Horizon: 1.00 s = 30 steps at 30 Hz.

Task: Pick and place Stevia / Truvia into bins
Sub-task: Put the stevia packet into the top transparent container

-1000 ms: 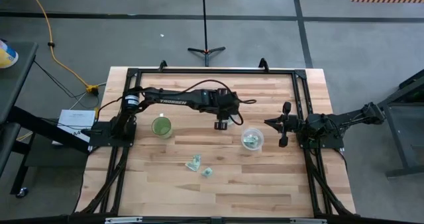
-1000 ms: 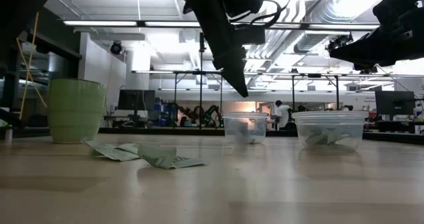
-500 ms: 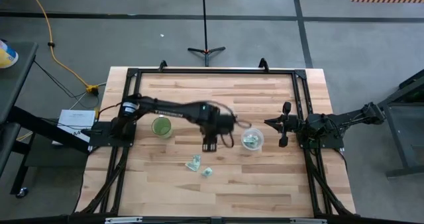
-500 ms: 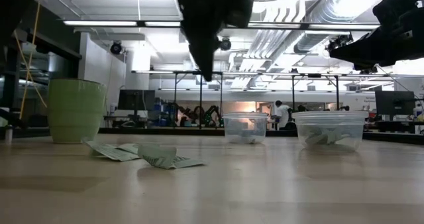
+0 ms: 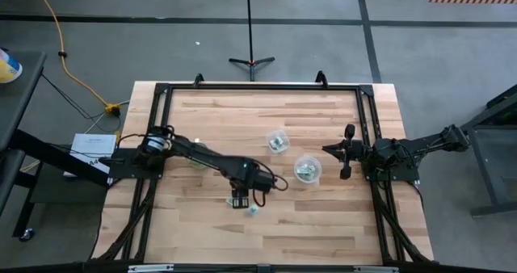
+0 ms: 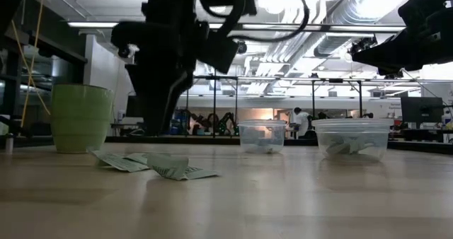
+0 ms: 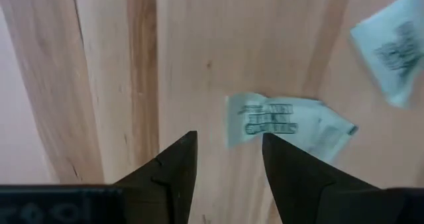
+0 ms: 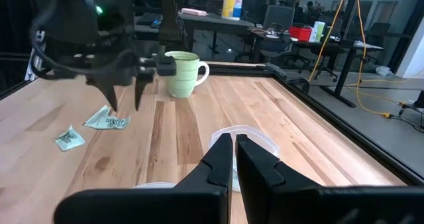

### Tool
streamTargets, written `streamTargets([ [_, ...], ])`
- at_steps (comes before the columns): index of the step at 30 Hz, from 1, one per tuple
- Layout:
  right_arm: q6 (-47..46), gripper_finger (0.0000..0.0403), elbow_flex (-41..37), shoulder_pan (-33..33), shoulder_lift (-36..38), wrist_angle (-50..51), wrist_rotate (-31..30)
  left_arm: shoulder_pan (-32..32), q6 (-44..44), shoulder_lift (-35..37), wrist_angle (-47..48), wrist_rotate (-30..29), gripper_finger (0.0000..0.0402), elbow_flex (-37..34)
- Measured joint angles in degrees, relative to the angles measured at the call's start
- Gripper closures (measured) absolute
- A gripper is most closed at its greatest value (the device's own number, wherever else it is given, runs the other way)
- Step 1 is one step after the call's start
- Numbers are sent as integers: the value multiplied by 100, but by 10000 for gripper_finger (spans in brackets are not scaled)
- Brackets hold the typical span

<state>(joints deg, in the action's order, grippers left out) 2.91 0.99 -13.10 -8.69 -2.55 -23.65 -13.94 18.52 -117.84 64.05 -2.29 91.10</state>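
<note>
The left gripper (image 5: 238, 200) is positioned over the near middle of the table (image 5: 323, 233), directly above the loose sweetener packets; its fingers (image 7: 173, 168) are spread, with nothing held between them. In the left wrist view, one Stevia / Truvia packet (image 7: 275, 121) lies flat on the wood just beyond the fingertips, overlapping a second packet (image 7: 331, 136), and a third packet (image 7: 392, 52) lies apart from that pair. Two clear plastic bins are set further right: the far bin (image 5: 279, 141) and the near bin (image 5: 308, 170), each already containing packets. A green cup (image 6: 80, 117) stands to the left. The right gripper (image 5: 349, 152) is parked at the right side of the table, beside the near bin, with its fingers pressed together on nothing.

Risk assessment: because the nearest packet overlaps another, both may be lifted together, or the lower one dragged aside. As the packets lie flat, the fingertips may slide over the paper if the descent is stopped short; a crinkled edge may fold out of the closing fingers.

Compared with one second earlier, the left arm has been moved from the far middle of the table, beside the far bin, to the packets on the near side. The right arm and both bins are unchanged.
</note>
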Motion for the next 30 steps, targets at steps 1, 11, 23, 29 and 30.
streamTargets([
  [1,-2,391,0,0,0,2,1,13,0,0,-29,-1,199,-56],
  [11,-3,391,1,0,2,2,1,206,-24,0,-448,98,195,-517],
  [23,5,391,0,-1,2,0,1,388,-324,16,-983,794,195,-817],
  [29,7,391,1,-2,2,1,-1,383,-326,17,-994,779,202,-825],
  [30,7,391,1,-1,2,1,-1,383,-326,17,-990,779,210,-825],
])
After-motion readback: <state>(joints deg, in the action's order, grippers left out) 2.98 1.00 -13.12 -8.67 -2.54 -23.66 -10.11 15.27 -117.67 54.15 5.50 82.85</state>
